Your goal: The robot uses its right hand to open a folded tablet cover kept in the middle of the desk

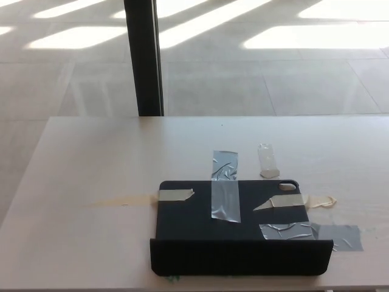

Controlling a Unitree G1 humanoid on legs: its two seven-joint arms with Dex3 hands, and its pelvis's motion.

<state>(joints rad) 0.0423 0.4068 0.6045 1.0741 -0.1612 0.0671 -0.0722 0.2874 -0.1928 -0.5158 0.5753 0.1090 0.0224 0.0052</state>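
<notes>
A flat black tablet cover lies taped near the front edge of the pale wooden desk, folded flap nearest. It looks light, stiff and hinged; the flap's edge seems the place to lift. Neither robot hand shows, so their fingers can't be judged.

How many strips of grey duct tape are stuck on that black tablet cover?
2: one grey strip crosses the tablet cover's far edge at the middle; another runs off its right side onto the desk.

A black tablet cover lies on the pale wooden desk, fastened by grey duct tape strips and beige masking tape pieces.
</notes>
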